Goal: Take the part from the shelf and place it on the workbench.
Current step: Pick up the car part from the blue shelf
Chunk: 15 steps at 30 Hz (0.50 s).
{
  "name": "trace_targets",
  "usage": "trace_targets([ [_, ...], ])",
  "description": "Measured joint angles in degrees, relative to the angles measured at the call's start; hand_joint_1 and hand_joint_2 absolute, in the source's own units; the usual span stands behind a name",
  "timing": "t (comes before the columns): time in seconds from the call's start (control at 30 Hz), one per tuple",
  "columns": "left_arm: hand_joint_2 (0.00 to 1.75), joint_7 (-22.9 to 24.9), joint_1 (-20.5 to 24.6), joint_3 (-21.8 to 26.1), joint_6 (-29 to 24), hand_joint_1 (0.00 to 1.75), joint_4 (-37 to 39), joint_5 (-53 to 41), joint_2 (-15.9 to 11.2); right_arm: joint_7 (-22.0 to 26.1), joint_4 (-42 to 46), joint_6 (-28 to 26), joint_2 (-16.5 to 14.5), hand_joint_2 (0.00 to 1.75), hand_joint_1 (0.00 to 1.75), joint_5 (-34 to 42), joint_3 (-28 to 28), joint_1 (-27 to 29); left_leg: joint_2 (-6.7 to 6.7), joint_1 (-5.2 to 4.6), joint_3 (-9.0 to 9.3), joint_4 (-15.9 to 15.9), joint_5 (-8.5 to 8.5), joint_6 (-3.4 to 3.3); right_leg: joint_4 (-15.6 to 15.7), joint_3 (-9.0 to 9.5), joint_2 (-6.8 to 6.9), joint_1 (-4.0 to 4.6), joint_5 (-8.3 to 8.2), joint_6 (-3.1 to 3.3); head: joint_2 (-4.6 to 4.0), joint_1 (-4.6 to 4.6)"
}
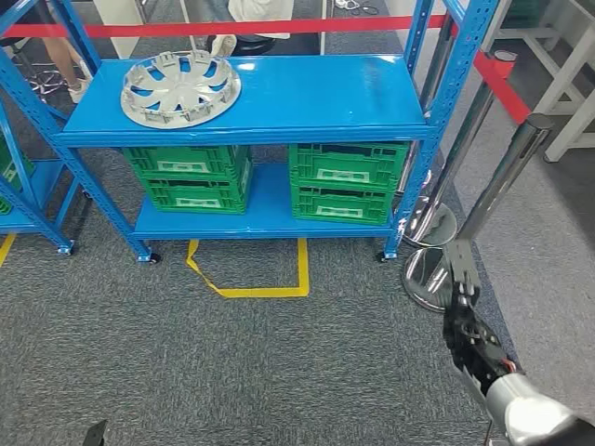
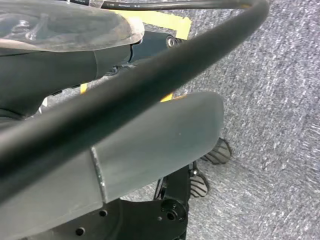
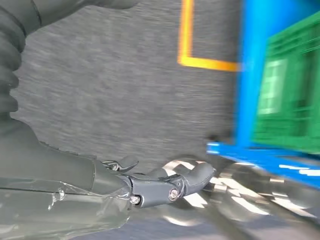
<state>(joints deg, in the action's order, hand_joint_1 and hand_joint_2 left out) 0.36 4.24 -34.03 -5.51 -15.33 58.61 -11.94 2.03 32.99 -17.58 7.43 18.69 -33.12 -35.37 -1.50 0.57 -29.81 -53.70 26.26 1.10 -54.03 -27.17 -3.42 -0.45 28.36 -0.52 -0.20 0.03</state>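
Observation:
The part is a round silver wheel cover [image 1: 180, 88] lying flat on the left of the top board of the blue shelf [image 1: 316, 93]. My right hand [image 1: 470, 330] hangs low at the right, well short of the shelf and far from the cover. In the right wrist view my right hand [image 3: 166, 187] has its fingers stretched out over the grey carpet and holds nothing. In the left wrist view a grey covered part of my left hand [image 2: 68, 22] shows, with its fingers partly hidden.
Four green crates [image 1: 190, 177] [image 1: 345, 181] stand on the lower board. Chrome stanchions [image 1: 428, 228] [image 1: 435, 279] with red tape [image 1: 502, 84] stand right of the shelf, close to my right hand. A yellow floor marking [image 1: 259, 290] lies before the shelf. A person's legs [image 1: 67, 56] are behind it.

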Motion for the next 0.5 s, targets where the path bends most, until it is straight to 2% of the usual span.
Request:
trace_targets([
  [0.3, 0.0, -1.29, 0.27, -2.78, 0.03, 0.0, 0.61, 0.85, -0.21, -0.44, 7.65, -1.34, -0.51, 1.75, 0.0, -7.8, 0.4, -2.86, 0.0, 0.01, -0.06, 0.0, 0.0, 0.0, 0.0, -0.08, 0.0, -0.01, 0.01, 0.01, 0.0, 0.01],
  [0.43, 0.0, -0.88, 0.38, -3.79, 0.2, 0.0, 0.85, 1.82, -0.32, 0.21, 11.14, 0.54, -1.25, 0.0, 0.0, -9.86, 0.8, -2.91, 0.02, 0.01, -0.08, 0.0, 0.01, 0.0, -0.01, -0.09, -0.04, -0.01, 0.01, 0.01, 0.0, 0.04],
  [0.5, 0.0, -0.15, 0.43, -3.98, 0.22, 0.0, 0.93, 2.83, -0.32, 1.5, 12.56, 2.24, -2.14, 0.0, 0.0, -10.28, 0.8, -2.94, 0.02, 0.01, -0.08, 0.0, 0.01, 0.01, -0.01, -0.1, -0.04, 0.0, 0.01, 0.01, 0.0, 0.05],
])
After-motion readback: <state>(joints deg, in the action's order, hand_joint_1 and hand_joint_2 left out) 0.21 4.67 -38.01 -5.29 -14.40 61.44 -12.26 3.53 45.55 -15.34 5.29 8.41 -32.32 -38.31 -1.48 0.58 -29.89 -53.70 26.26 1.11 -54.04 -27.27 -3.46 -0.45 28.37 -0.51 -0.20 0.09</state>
